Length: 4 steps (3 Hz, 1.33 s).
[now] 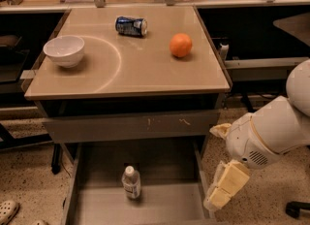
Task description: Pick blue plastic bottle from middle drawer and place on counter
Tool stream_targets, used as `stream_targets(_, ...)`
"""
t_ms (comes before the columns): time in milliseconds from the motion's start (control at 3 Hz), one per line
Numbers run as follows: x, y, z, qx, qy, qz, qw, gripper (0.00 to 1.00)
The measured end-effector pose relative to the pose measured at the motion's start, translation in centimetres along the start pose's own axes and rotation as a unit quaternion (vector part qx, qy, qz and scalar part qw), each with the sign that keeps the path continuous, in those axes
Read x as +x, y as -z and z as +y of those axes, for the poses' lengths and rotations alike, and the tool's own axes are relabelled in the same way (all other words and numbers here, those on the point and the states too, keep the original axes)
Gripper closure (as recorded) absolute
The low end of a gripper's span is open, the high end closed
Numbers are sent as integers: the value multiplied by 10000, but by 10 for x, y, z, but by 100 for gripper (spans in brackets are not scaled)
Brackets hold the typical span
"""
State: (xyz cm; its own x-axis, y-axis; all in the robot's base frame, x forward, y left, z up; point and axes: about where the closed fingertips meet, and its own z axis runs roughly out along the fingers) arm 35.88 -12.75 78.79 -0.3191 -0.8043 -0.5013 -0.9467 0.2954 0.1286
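Observation:
The blue plastic bottle point(131, 182), clear with a white cap and a pale label, stands upright on the grey floor of the open middle drawer point(167, 205), left of its centre. The tan counter point(140, 66) with a pale arc mark lies above it. My gripper point(221, 190), cream-coloured on a white arm, hangs at the drawer's right wall, well to the right of the bottle and apart from it. It holds nothing that I can see.
On the counter stand a white bowl point(64, 50) at the left, a blue-and-silver can point(131, 26) lying at the back and an orange point(180, 45) at the right. A shut grey drawer front point(131, 126) with scratch marks sits above the open drawer. A shoe point(7, 211) lies on the floor at the left.

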Motion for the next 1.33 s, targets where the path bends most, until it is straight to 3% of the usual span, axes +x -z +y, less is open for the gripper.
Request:
stream_targets(333,2,-23,0,-39,-51,-242,9997,0)
stream_targets(667,2,-67,-3,-14,-153,-696,9975,0)
stream_targets(1000,11,-111,-22,167,-453,-1012,9937,0)
stream_targets(1333,21,-146,-42,235,-743,-1106,9908,0)
